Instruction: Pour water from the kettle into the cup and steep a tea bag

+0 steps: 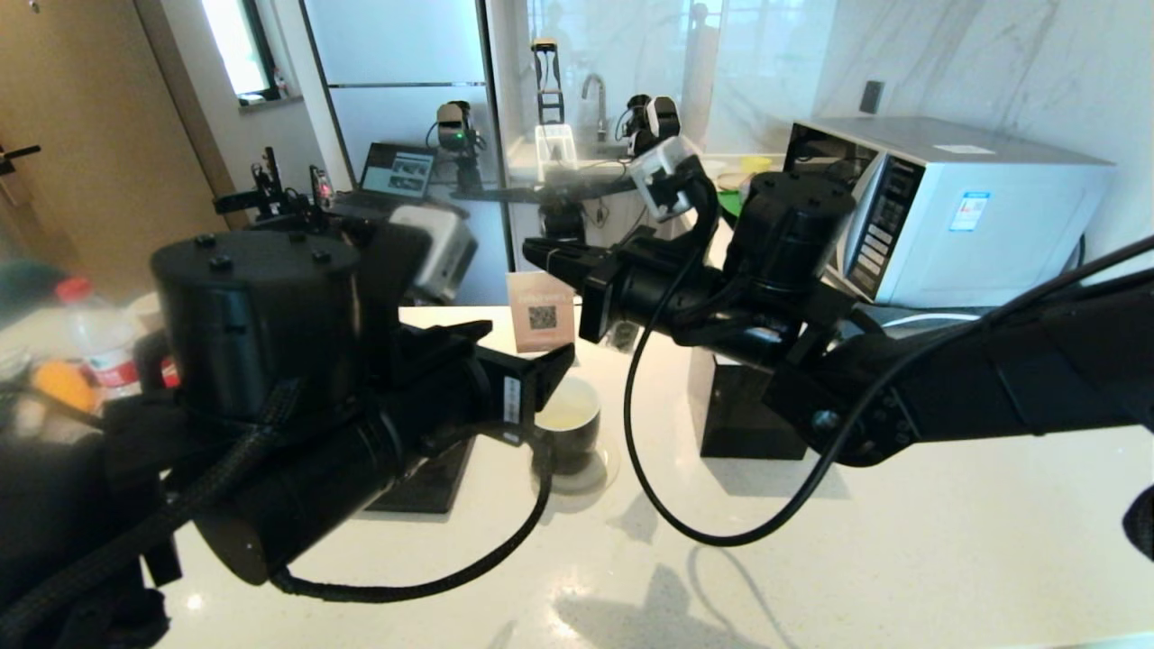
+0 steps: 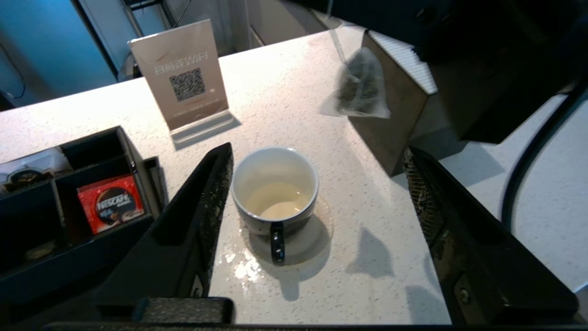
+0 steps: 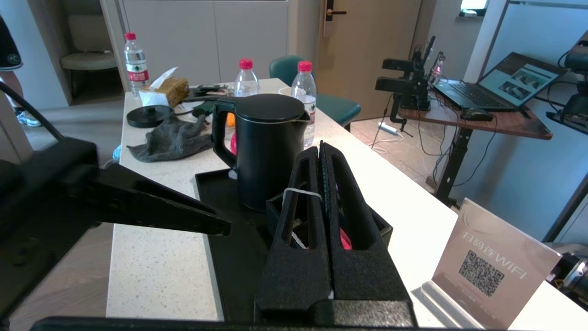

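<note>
Head view: the left gripper (image 1: 541, 383) hangs just over the cup (image 1: 570, 424), which stands in the middle of the counter (image 1: 902, 541). Its jaws are spread and hold nothing. The right gripper (image 1: 550, 257) is higher, behind the cup, and is clenched.

Left wrist view: the cup (image 2: 274, 193) sits between the two open fingers (image 2: 202, 207) without touching them, its handle toward the camera. A little water (image 2: 275, 207) lies in the bottom. The tea bag (image 2: 360, 87) hangs in the air above the counter, to one side of the cup and near a dark box (image 2: 390, 124). Wet spots lie beside the cup.

Right wrist view: the right fingers (image 3: 326, 220) are pressed together on the bag's white string (image 3: 301, 192). The kettle (image 3: 266, 147) stands on a black tray (image 3: 225, 257) near the middle of the counter's width.

The step in hand seems to be dipping: the bag should come over the rim's centre and then go down slowly. The left gripper should draw back first, because little room is free above the cup. The sign (image 2: 186, 76) and box stand close by.
</note>
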Controlling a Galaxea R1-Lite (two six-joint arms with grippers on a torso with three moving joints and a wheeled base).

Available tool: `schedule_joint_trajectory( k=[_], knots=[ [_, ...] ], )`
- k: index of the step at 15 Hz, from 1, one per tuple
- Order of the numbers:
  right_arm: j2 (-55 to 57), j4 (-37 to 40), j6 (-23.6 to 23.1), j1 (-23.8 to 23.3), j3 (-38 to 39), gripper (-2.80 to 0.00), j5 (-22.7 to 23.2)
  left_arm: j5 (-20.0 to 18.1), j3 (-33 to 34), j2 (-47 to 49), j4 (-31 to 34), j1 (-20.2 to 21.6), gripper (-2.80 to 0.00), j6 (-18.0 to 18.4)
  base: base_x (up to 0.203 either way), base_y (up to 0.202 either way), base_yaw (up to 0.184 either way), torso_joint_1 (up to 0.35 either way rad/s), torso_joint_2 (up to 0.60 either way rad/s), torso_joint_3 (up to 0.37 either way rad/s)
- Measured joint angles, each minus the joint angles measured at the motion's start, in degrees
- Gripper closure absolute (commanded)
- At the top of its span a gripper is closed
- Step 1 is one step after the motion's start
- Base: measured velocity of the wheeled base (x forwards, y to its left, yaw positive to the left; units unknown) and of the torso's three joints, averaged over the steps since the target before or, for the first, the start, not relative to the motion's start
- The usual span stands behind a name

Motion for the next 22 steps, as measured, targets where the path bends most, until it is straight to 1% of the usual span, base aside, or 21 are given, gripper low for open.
schedule_joint_trajectory(
  k=[3,5,7,8,10,12,15,17,19,22],
  knots=[
    [-0.52,0.02,0.00,-0.36,0.29,0.00,-0.04,0.11,1.83,-0.13,-0.46,1.47,-2.80,0.18,0.000,0.000,0.000,0.000,0.00,0.000],
    [-1.22,0.05,0.00,-1.13,0.94,0.00,-0.06,0.10,3.68,-0.45,-2.43,3.02,-2.80,0.18,0.000,0.000,0.000,0.000,0.00,0.000],
    [-1.91,0.09,0.00,-1.52,1.16,0.00,-1.91,-0.01,5.74,-0.89,-4.65,4.80,-2.80,0.18,0.000,0.000,0.000,0.000,0.00,0.000],
    [-2.25,0.11,0.00,-1.52,1.24,0.00,-2.41,-0.06,7.04,-1.19,-5.82,5.67,0.00,0.20,0.000,0.000,0.000,0.000,0.00,0.000],
    [-2.79,0.14,0.00,-1.49,1.50,0.00,-2.53,-0.15,9.34,-1.87,-7.77,6.68,0.00,0.21,0.000,0.000,0.000,0.000,0.00,0.000],
    [-3.29,0.29,0.00,-1.52,1.66,0.00,-2.65,-0.04,12.20,-2.65,-8.19,7.30,0.00,0.10,0.000,0.000,0.000,0.000,0.00,0.000],
    [-4.17,1.76,-0.10,-1.57,1.80,0.00,-5.12,0.13,16.89,-3.74,-11.56,8.36,0.00,-0.12,0.000,0.000,0.000,0.000,0.00,0.000],
    [-4.90,2.09,-0.11,-1.63,1.85,0.00,-5.62,0.11,20.00,-4.70,-13.36,9.16,0.00,-0.23,0.000,0.000,0.000,0.000,0.00,0.000],
    [-5.66,3.00,-0.26,-1.62,1.94,0.00,-5.72,0.11,23.68,-6.01,-14.85,10.40,0.00,-0.23,0.000,0.000,0.000,0.000,0.00,0.000],
    [-6.26,3.78,-0.41,-1.57,1.58,0.00,-5.75,0.13,30.86,-8.45,-16.58,13.58,0.00,-0.32,0.000,0.000,0.000,0.000,0.00,0.000]
  ],
)
